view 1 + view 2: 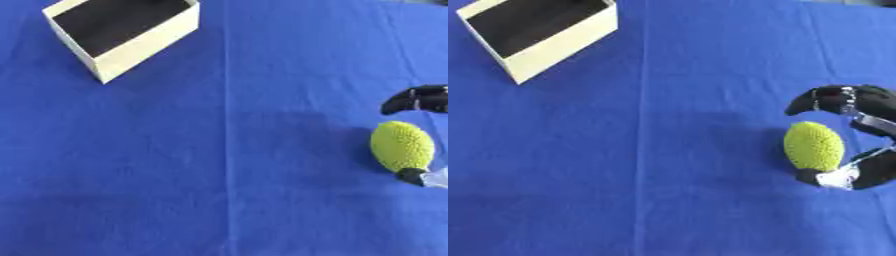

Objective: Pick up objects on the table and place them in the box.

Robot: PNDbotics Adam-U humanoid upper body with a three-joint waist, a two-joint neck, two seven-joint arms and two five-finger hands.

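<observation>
You are curling black right hand [859, 135] round bumpy yellow-green oval ball [814, 146], fingers closing for lift toward cream open-topped box [140, 47]

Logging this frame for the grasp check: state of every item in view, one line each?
Cream open-topped box: upright at far left, dark inside, nothing seen in it.
Yellow-green bumpy oval ball: on the blue cloth, outside the box, between the hand's fingers and thumb.
Right hand: curled round the ball, a finger above and the thumb below it; contact not clear.
Blue cloth: flat, one lengthwise crease.
Left hand: not in view.
</observation>
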